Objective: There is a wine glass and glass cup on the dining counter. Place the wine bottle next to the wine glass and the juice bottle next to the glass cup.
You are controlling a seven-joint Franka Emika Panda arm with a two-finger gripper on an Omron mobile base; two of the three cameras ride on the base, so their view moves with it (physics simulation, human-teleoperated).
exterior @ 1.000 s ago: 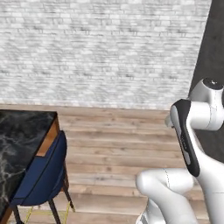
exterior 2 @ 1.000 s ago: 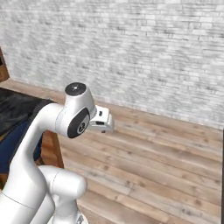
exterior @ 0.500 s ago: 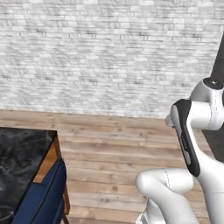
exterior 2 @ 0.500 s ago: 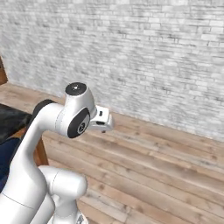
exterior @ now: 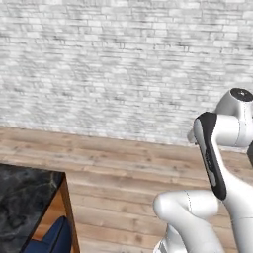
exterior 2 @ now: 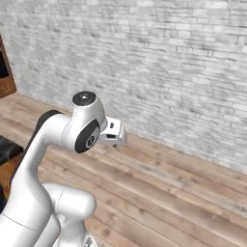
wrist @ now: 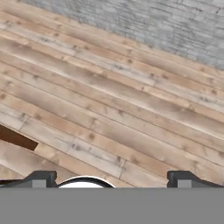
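Note:
A corner of the dining counter [exterior: 22,200], black and marble-veined with a wood edge, sits at the lower left of the left base view. A dark sliver of it [exterior 2: 6,147] also shows at the left edge of the right base view. The wine glass, glass cup, wine bottle and juice bottle are out of view. My gripper [wrist: 113,179] is open, its two dark fingertips [wrist: 41,178] spread wide with nothing between them, over bare wood floor. The arm is folded upright above the base.
A blue stool [exterior: 53,238] is tucked under the counter's corner. A grey-white brick wall [exterior: 123,69] runs across ahead, with plank floor [exterior 2: 169,193] in front of it. A brown wooden panel [exterior 2: 5,72] stands at the far left of the right base view.
The whole picture has shifted, so the base has moved: counter and stool slid down and left in the views and the brick wall takes up more of them. The gripper stayed open.

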